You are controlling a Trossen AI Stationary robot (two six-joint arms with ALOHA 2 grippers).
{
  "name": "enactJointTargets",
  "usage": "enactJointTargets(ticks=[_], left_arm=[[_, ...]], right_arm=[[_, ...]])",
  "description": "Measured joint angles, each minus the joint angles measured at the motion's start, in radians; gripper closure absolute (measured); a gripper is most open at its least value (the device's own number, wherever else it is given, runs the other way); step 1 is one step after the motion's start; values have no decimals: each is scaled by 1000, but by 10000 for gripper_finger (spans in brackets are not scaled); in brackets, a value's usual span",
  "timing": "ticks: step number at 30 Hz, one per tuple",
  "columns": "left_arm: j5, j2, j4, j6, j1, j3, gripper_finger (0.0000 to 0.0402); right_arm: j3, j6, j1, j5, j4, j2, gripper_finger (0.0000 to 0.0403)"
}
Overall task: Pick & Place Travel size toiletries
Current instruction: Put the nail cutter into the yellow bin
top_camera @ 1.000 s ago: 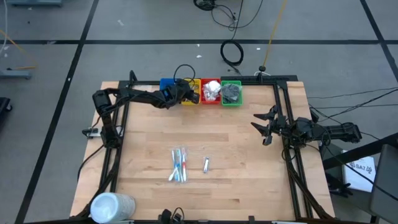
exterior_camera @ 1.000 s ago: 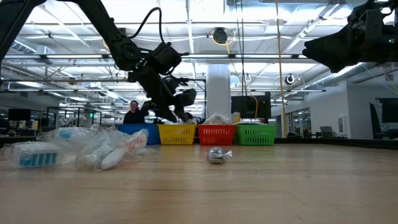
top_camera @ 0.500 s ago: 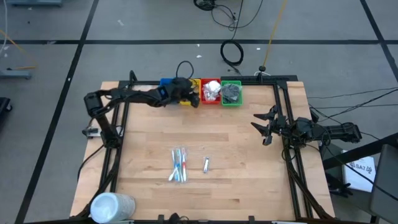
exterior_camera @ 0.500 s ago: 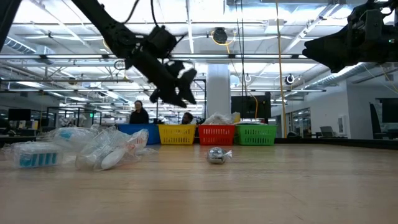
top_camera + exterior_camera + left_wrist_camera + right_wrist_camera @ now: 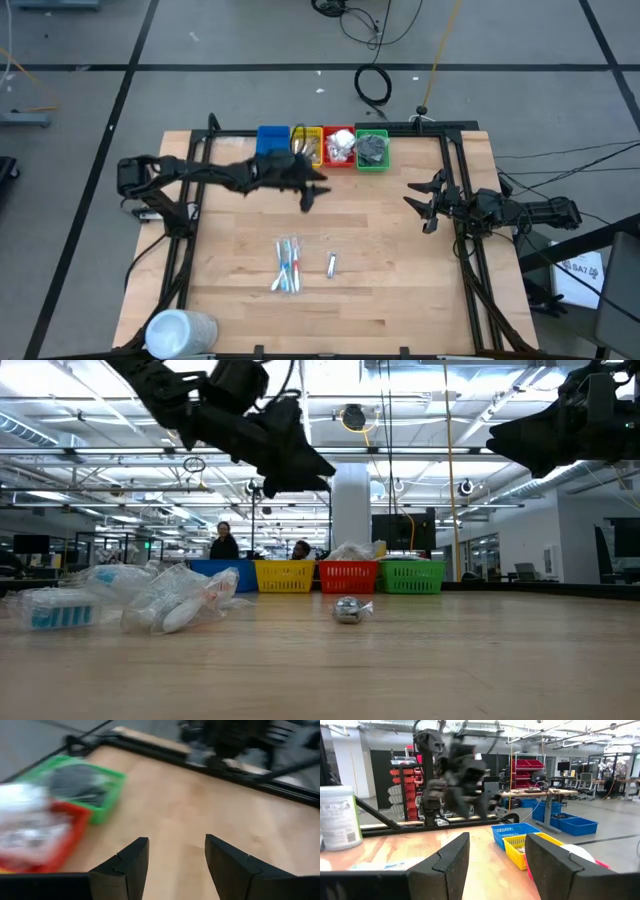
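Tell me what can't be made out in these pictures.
- Yellow bin contents: high view, left gripper cable crosses it; too small.
- Red bin contents: left wrist view, blurred.
- Blue bin interior: low view, its wall hides it.
- Wrapped sticks: high view, count unclear, bunched.

The left gripper (image 5: 172, 862) has its two dark fingers (image 5: 127, 865) spread apart with nothing between them, bare wooden worktop (image 5: 200, 805) showing in the gap. Off to one side of the gripper lies a green bin (image 5: 102, 795) holding dark grey discs (image 5: 75, 782), and touching it a red bin (image 5: 60, 845) filled with blurred white packets (image 5: 25, 820). Beyond the gripper, at the worktop's far edge, stands the other arm (image 5: 240, 735).
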Motion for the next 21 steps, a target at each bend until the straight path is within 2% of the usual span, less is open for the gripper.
enactJointTargets(ticks=[6,9,14,18,21], left_arm=[[8,-35,288,7,-117,-178,211],[9,-77,355,13,-140,-238,211],[25,-182,363,28,-143,-303,211],[34,-254,443,49,-149,-381,211],[0,-296,499,31,-148,-440,211]], right_arm=[[0,292,0,-26,7,0,222],[0,381,0,-27,6,1,222],[0,410,0,-26,-9,2,222],[0,414,0,-26,-20,4,222],[0,422,0,-24,-21,11,222]])
